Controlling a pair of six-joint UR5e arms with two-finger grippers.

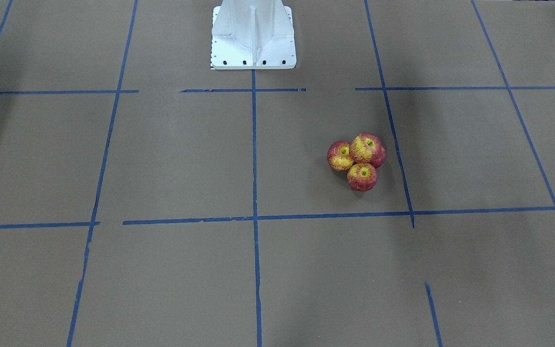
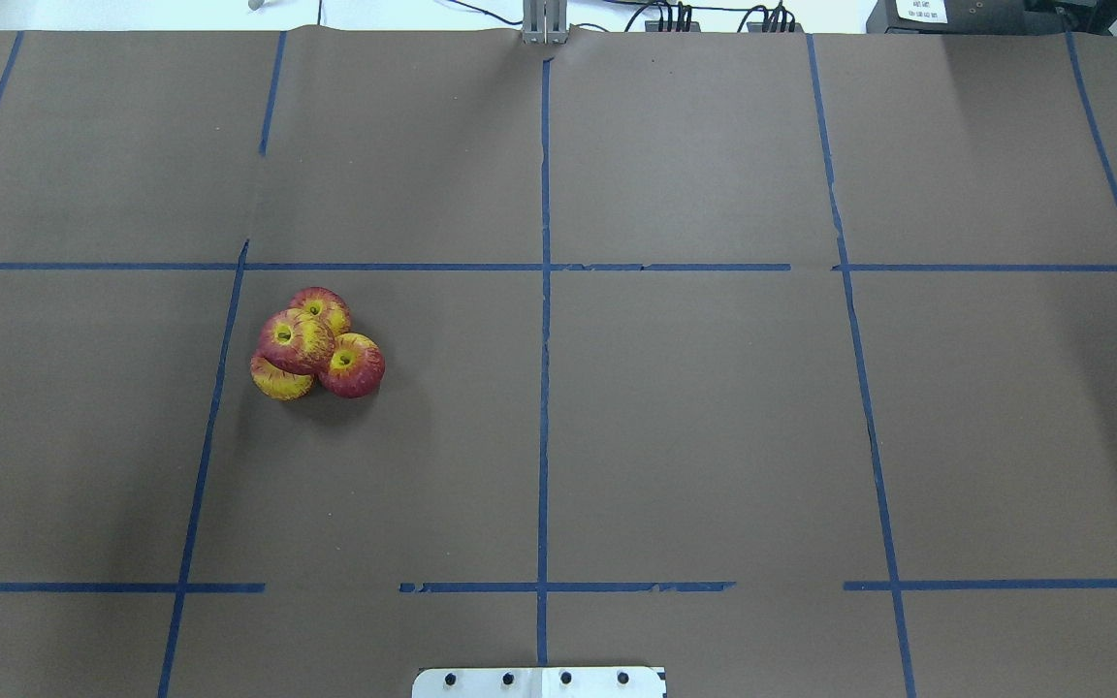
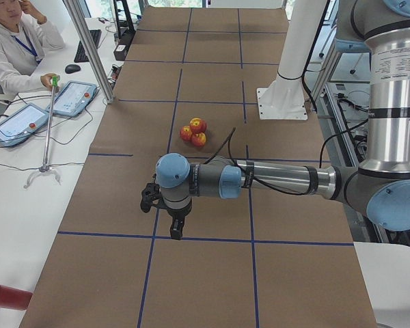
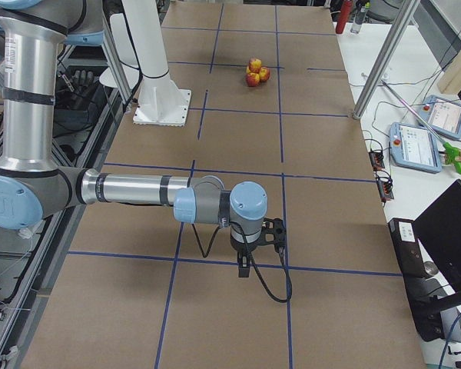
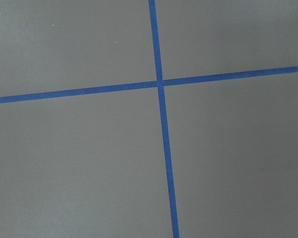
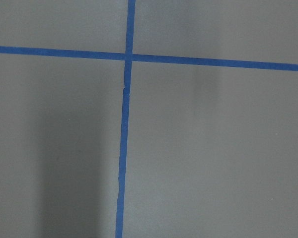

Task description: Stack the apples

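The apples sit in a tight pile on the robot's left half of the brown table, inside one square of the blue tape lines. There are four. Three touch each other on the table, and the fourth apple rests on top of them. The left gripper hangs pointing down over the table, well apart from the pile. The right gripper hangs farther off, toward the other end. Each of the two grippers shows only in a side view, so I cannot tell whether their fingers are spread or pressed together.
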